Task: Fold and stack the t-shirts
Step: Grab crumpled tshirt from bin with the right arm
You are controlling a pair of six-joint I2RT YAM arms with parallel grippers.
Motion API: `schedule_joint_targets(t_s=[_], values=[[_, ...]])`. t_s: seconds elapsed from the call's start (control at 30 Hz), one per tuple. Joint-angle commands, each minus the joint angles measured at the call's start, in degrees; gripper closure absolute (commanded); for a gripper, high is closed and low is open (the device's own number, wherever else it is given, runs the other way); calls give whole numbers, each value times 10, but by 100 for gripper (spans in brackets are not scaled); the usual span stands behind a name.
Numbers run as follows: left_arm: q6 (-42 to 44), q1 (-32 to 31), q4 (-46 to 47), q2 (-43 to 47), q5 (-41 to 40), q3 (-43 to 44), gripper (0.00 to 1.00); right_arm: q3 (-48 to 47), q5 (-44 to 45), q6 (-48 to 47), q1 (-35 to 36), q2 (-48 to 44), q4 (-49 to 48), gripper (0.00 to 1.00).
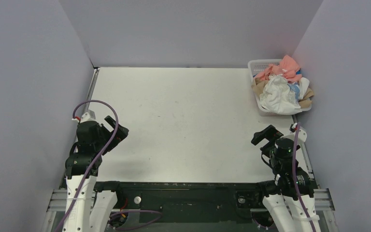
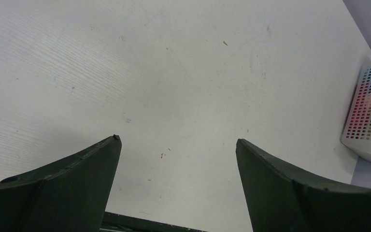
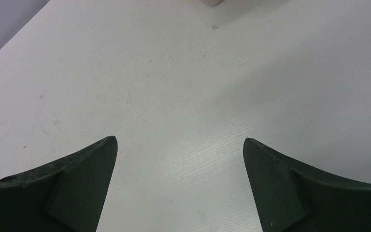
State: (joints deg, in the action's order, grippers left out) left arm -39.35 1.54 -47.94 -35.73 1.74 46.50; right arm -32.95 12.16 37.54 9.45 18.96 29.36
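1. Left claw [image 1: 117, 126] is held spread wide with nothing between its fingers. It is at about 8 o'clock in the top view, above the surface [image 1: 183, 116]. Only that surface is seen between its fingers in the left wrist view [image 2: 178, 142].
2. Right claw [image 1: 265, 137] is likewise fully spread and empty, at about 4 o'clock. Nothing but the surface is seen through its gap in its own view [image 3: 180, 140].
3. All the t-shirts [image 1: 282, 87] are found crumpled in one pile in the basket [image 1: 258, 63], at about 2 o'clock in the far right corner. A pink one lies on top at the far end and a white one fills the near part. Blue and tan cloth shows at the edges.
4. Nothing of the task is judged to be done. No shirt is laid out, none is folded, and no stack is seen anywhere.
5. Everything is left to do. Each shirt has to be lifted out, spread flat, folded and set on the others. The right claw is the nearer to the basket, so the first pick is judged likely to fall to it.
6. No brand, label or writing can be read on the arms, basket or cloth. No chest print can be made out in the pile. The coloured specks in the basket wall [image 2: 367, 111] in the left wrist view are judged to be cloth showing through the holes, not lettering.
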Motion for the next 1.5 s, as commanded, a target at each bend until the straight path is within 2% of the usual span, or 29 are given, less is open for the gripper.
schedule_joint_targets(t_s=[0.0, 0.17, 0.23, 0.57, 0.7, 0.97, 1.1, 1.47], values=[[0, -1, 23, 0, 5, 2, 0, -80, 32, -41, -2, 107, -24, 2], [-29, -1, 70, -17, 33, -12, 0, -175, 115, -64, -20, 278, -1, 2], [-34, -2, 87, -27, 35, -16, 0, -213, 119, -81, -41, 339, -1, 2], [-75, -2, 195, -99, 31, -22, 0, -400, 41, -117, -106, 583, 15, 3], [-74, -2, 211, -131, 9, -11, 0, -465, 22, -122, -125, 660, 40, 5], [-66, -2, 241, -188, 2, -20, 0, -550, 6, -145, -145, 764, 78, 7], [-63, -3, 254, -207, 3, -19, 0, -572, 0, -153, -160, 798, 87, 12], [-60, -3, 270, -237, 4, -20, 0, -629, -15, -214, -185, 895, 49, 19]])
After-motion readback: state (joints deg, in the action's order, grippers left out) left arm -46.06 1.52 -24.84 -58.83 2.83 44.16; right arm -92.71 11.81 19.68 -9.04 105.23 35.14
